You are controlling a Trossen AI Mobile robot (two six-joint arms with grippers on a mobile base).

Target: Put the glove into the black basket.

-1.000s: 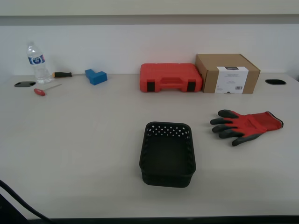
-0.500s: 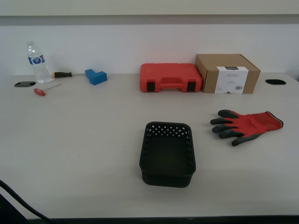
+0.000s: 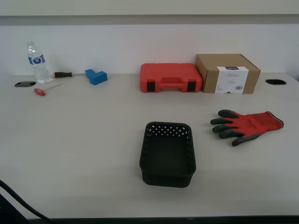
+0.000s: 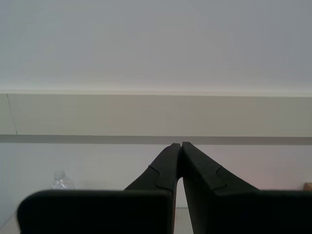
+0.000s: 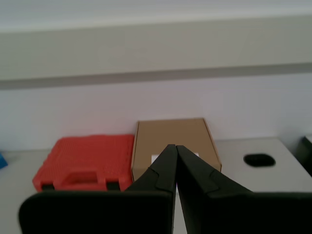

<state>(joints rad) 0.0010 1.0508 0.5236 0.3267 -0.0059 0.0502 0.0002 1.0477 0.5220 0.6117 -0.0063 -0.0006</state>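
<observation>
The glove (image 3: 247,126), red knit with dark coated fingers, lies flat on the table at the exterior view's right, fingers pointing toward the basket. The black basket (image 3: 167,153), perforated and empty, stands near the table's front middle. Neither arm shows in the exterior view. My first gripper (image 5: 175,147) is shut and empty, aimed at the back wall above the cardboard box. My second gripper (image 4: 181,144) is shut and empty, aimed at the wall. Glove and basket are out of both wrist views.
A red tool case (image 3: 170,77) and a cardboard box (image 3: 227,73) stand at the table's back; both show in the first wrist view, case (image 5: 85,161) and box (image 5: 170,141). A water bottle (image 3: 36,63), screwdrivers (image 3: 46,89) and a blue block (image 3: 96,76) are back left. A cable (image 3: 18,203) crosses the front left corner.
</observation>
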